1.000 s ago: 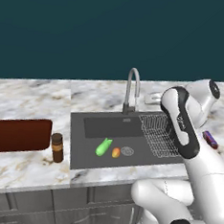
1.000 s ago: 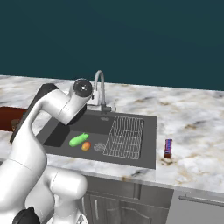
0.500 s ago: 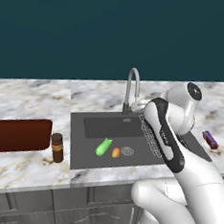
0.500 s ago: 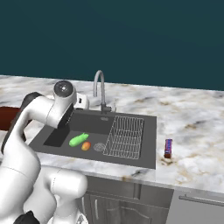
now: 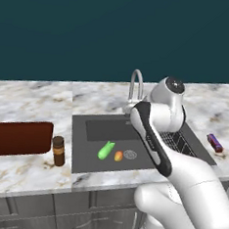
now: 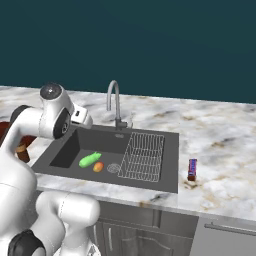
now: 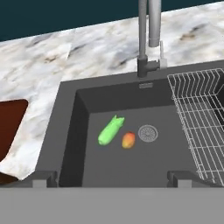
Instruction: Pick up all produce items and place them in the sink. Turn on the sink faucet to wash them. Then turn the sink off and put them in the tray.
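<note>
You are seeing the green vegetable (image 7: 111, 130) and the orange fruit (image 7: 128, 140) lying side by side on the sink (image 7: 70, 131) floor, beside the drain (image 7: 148, 133). Your jaws are hovering above them, spread wide and gripping nothing, facing the faucet (image 7: 146, 39).

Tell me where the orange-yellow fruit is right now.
In the hand view, the orange-yellow fruit lies on the sink floor, between the green vegetable and the drain.

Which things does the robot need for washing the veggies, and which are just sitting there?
Needed:
green vegetable
orange fruit
sink
faucet
tray

Just sitting there:
brown jar
purple bar
wire rack
</note>
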